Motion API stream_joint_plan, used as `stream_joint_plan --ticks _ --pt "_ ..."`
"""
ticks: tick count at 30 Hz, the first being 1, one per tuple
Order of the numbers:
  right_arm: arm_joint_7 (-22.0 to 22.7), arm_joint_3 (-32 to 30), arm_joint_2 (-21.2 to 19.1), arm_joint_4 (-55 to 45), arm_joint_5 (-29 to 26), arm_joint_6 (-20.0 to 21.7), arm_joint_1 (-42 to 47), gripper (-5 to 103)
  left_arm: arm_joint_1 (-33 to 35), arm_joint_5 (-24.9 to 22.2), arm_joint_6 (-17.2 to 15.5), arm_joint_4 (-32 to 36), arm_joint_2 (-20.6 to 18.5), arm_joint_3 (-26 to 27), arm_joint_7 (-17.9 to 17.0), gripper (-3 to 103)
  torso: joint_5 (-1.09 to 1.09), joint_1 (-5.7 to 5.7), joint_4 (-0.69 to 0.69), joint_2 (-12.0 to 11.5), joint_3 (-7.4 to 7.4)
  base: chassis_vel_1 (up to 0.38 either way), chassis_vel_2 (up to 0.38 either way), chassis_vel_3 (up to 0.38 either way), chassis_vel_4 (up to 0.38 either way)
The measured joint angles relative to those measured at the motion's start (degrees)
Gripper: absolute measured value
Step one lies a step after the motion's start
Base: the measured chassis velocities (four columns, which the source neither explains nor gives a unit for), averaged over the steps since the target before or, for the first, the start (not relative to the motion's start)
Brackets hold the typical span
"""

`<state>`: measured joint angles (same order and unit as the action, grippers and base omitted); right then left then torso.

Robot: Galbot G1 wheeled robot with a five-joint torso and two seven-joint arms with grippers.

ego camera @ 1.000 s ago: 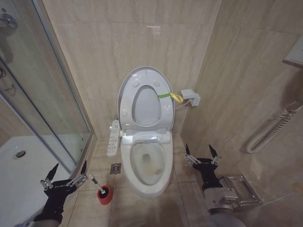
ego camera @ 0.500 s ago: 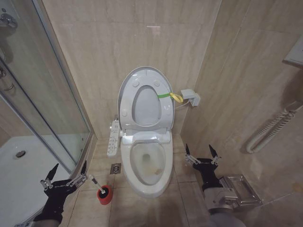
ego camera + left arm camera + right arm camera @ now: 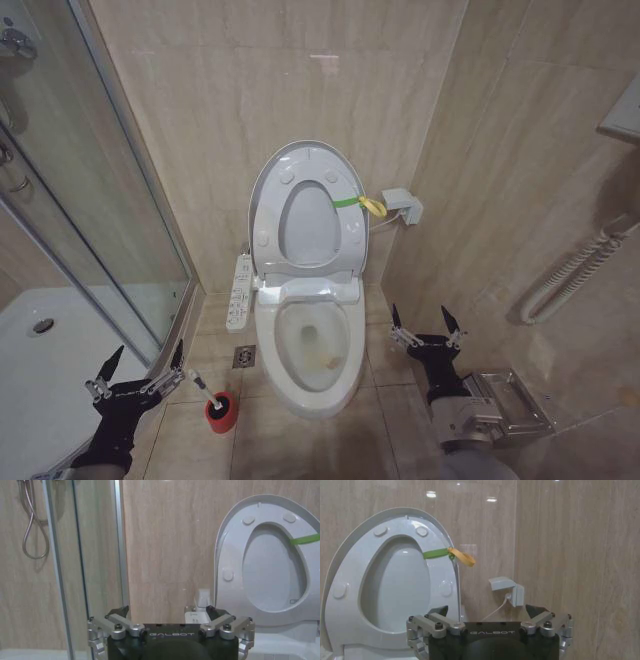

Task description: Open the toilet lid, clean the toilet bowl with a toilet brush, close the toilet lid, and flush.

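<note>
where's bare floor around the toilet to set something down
Bare tile lies between the toilet bowl and the right gripper. The other side is crowded: floor drain, toilet brush in its red holder, left gripper.

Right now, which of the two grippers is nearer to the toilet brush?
The left gripper. It hangs open over the floor just beside the toilet brush in its red holder. The right gripper, also open, is on the far side of the toilet bowl.
</note>
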<state>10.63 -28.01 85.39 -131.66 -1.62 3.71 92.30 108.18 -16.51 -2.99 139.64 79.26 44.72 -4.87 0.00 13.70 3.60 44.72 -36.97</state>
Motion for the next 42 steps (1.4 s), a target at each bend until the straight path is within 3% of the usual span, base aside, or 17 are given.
stream_joint_plan --ticks 42 --pt "0.0 0.0 0.0 0.0 0.0 0.0 0.0 100 0.0 0.0 0.0 0.0 0.0 0.0 0.0 100 0.00 0.00 0.00 0.0 0.00 0.000 0.000 0.000 0.000"
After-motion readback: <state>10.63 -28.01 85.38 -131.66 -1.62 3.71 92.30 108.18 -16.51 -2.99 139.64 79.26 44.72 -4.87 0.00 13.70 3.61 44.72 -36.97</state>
